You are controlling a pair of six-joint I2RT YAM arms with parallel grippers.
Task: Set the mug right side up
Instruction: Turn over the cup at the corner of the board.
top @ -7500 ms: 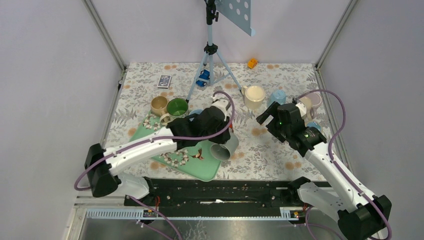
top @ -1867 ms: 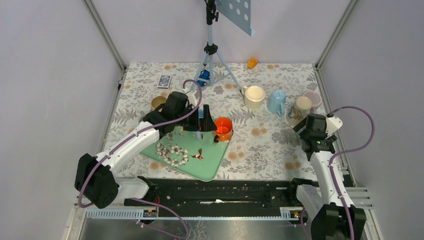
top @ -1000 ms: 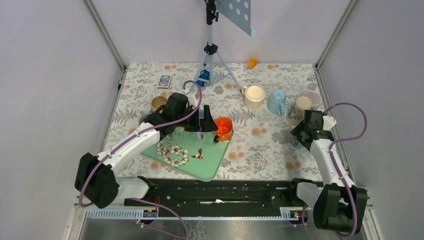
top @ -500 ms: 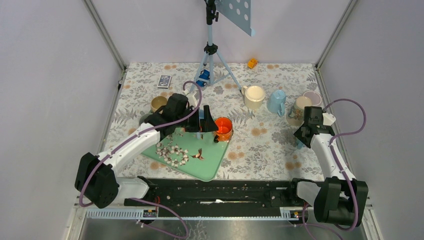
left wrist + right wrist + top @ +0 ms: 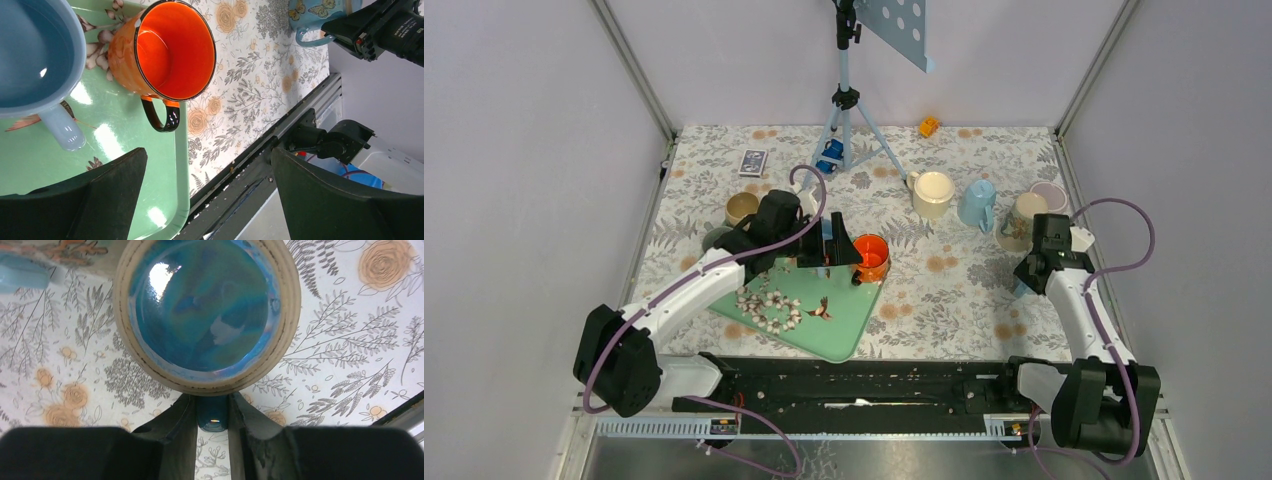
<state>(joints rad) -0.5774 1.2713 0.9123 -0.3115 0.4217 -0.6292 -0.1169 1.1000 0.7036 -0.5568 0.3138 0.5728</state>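
Had the right gripper point(image 5: 212, 405) pinched shut on the handle point(image 5: 212, 417) of the mug point(image 5: 205, 310), with a finger point(image 5: 175, 430) against each side, far out to the right. Looked straight down onto a bare beige foot ring around a glossy blue disc, so judged the mug to be standing mouth-down on the flowered cloth point(image 5: 944, 290), base up. Could barely make it out from above, tucked under the right arm point(image 5: 1079, 310) with only a sliver of blue showing. Counted the grasp as made and everything else as left: lifting, rolling over, setting down on its base. Over on the other side, found the left gripper point(image 5: 206, 152) spread wide with nothing between its fingers point(image 5: 100, 200), hanging above the green tray point(image 5: 155, 195), close over an orange mug point(image 5: 165, 50) and a pale blue mug point(image 5: 30, 55), both mouth-up. Noted a row of upright mugs behind the right arm: a beige mug point(image 5: 1021, 215) closest, just beside the gripper, then a pinkish mug, a light blue mug point(image 5: 977, 203) and a cream mug point(image 5: 932, 192). Reckoned that beige neighbour and the edge rail point(image 5: 407, 407) the likeliest things to be clipped in the turn; wanted a lift before any roll. Put the tripod point(image 5: 844, 100) far back, well apart, out of the reckoning.
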